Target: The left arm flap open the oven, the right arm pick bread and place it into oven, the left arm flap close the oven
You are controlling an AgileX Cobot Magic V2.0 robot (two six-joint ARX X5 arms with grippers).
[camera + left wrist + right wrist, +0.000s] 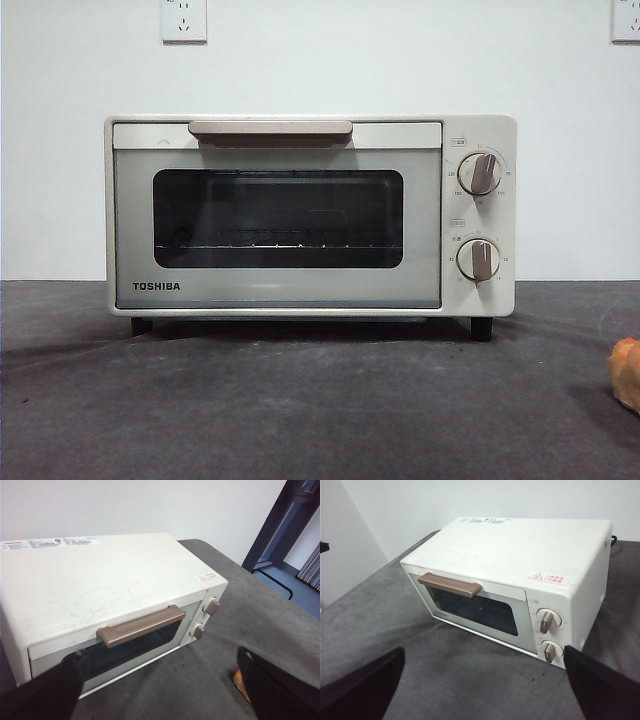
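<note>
The table (300, 420) is covered in a dark grey cloth and carries everything. The TOSHIBA toaster oven (310, 215) stands square on it, back to the white wall, door facing forward; that orientation is judged to leave the door room to flap down toward the arms. The door (277, 220) is shut, and through its dark glass a wire rack is seen with nothing on it. The beige-brown bar handle (270, 130) runs along the door's top edge, so a pull from above and in front is judged the natural opening move. Two knobs (481, 173) sit on the panel beside the door.

The bread (626, 373), a golden-orange lump, lies on the table in front of the oven and off to its knob side, well apart from it and cut by the picture edge. This side is judged to suit the right arm.

The left gripper (165, 700) hangs above and in front of the oven, nearer the handle, fingers spread wide, nothing held. The right gripper (485, 700) waits in front of the oven's knob side, fingers likewise spread and empty.

No step is judged done yet; opening the door comes first.
</note>
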